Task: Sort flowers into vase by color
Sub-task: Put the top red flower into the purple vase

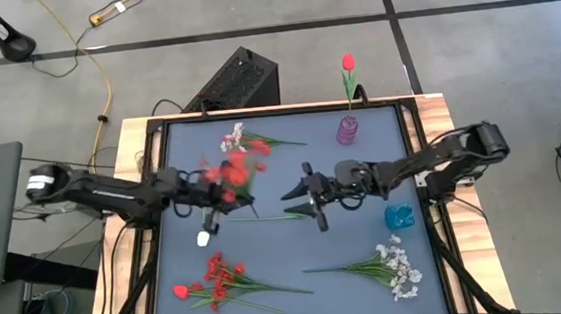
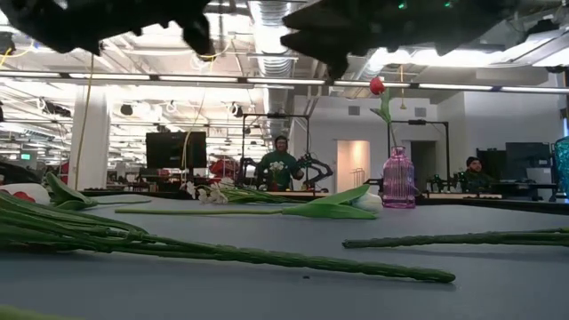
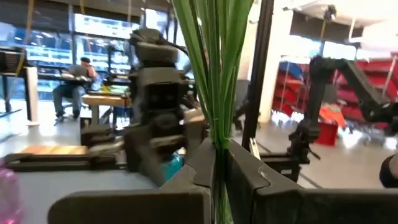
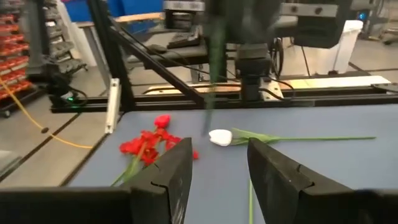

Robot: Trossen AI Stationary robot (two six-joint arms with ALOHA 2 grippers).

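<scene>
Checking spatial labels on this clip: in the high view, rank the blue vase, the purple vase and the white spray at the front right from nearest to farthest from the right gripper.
From the right gripper, at table centre:
1. Purple vase, at the far edge, holding a red tulip.
2. Blue vase, right side; only slightly farther than the purple one.
3. White spray, lying front right.

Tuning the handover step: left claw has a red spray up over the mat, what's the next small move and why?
Probably pass the red spray to the right claw, for the purple vase at the mat's far edge. The left claw is shut on its green stems, lifted above the mat, and that vase already holds a red tulip. The right claw hangs open mid-mat, holding nothing, near the path, so it can take the spray.
</scene>
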